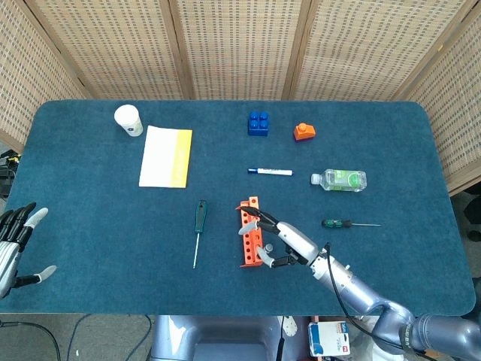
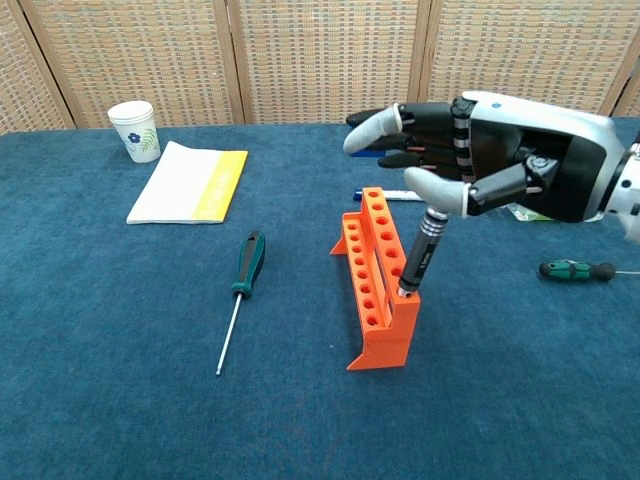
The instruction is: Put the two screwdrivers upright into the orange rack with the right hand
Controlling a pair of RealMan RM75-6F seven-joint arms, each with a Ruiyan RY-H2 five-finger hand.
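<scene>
A dark blue tabletop (image 1: pixel 90 218) stands before woven wicker screens (image 1: pixel 233 45). At far left the left hand (image 1: pixel 15 244) hovers off the edge, fingers spread, holding nothing. A green-handled screwdriver (image 2: pixel 240 292) lies flat, handle away from the robot, tip toward it. The orange rack (image 2: pixel 378 300) runs front to back at centre; a dark tool (image 2: pixel 418 258) stands nearly upright in a near hole, leaning slightly right. The right hand (image 2: pixel 470 150) hovers just above, fingers apart, grasping nothing. The second screwdriver (image 2: pixel 572 269) lies crosswise at right.
</scene>
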